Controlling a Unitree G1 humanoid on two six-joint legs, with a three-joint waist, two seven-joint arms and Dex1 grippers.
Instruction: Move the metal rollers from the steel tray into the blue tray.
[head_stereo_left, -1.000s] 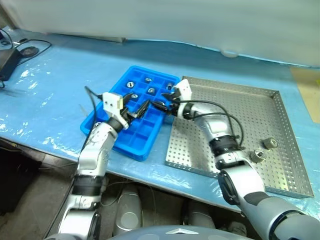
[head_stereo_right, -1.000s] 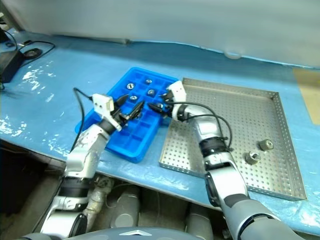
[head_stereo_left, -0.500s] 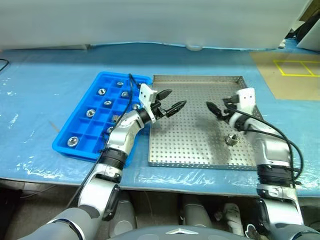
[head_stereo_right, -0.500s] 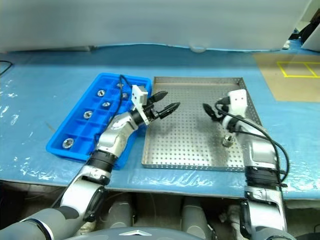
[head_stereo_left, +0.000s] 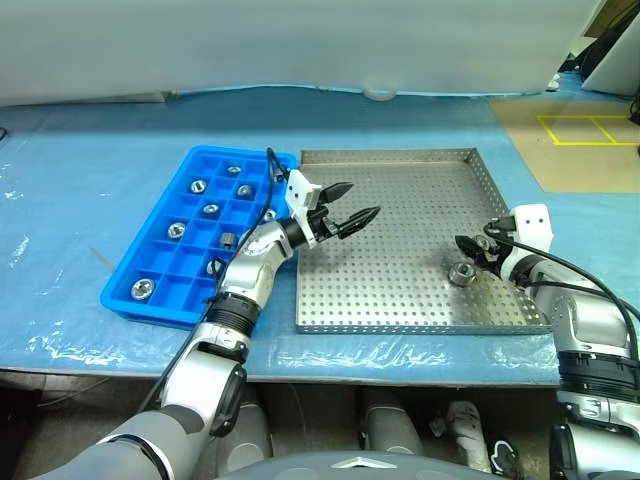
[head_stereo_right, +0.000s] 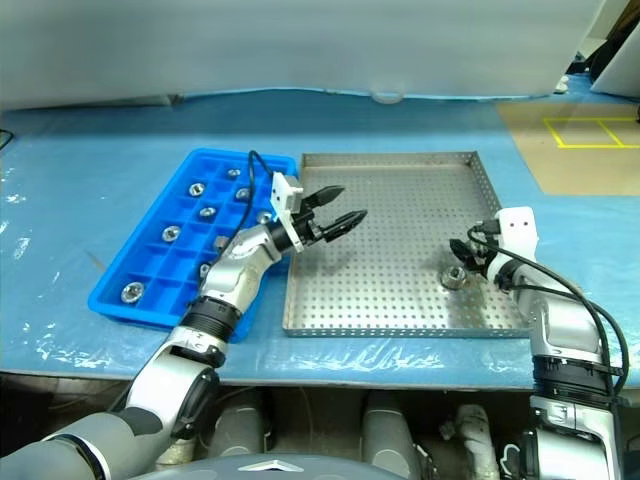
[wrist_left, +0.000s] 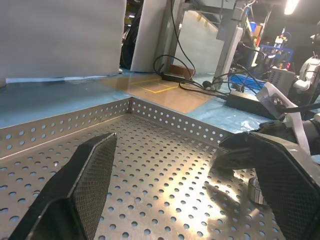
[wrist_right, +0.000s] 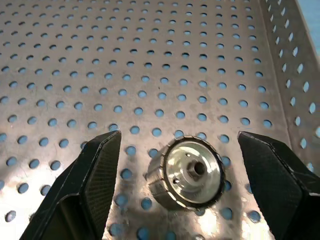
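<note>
Rollers: 2 metal rollers (wrist_right: 186, 172) left, lower right of the steel tray (head_stereo_left: 400, 190). Right gripper (head_stereo_left: 478, 250) just swung over, open around one; left gripper (head_stereo_left: 352, 208) open, empty. Grab's next, I'd guess.

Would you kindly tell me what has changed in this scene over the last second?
Both grippers left the blue tray: the left gripper now hovers open over the steel tray, and the right gripper swung out to the tray's right side, open around one of the two metal rollers in view there, not yet gripping. The rollers already in the blue tray stayed put.
</note>
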